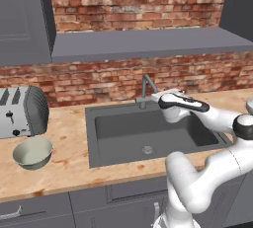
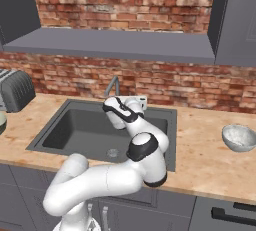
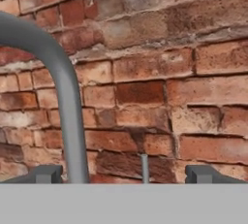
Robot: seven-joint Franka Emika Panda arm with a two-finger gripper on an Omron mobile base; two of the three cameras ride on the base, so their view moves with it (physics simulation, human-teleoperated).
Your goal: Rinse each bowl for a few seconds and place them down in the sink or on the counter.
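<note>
Claw [image 3: 124, 173] apart, empty, facing tap [image 3: 60, 87] at frame centre, likely to start water. Cream bowl [image 1: 32, 153] lower left on bench [image 1: 69, 163]; speckled bowl [image 2: 239, 137] right; sink [image 1: 148, 133] centre.

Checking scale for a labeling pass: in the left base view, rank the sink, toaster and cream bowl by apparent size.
1. sink, clearly largest.
2. toaster, partly cut by the frame edge.
3. cream bowl, smallest.
</note>
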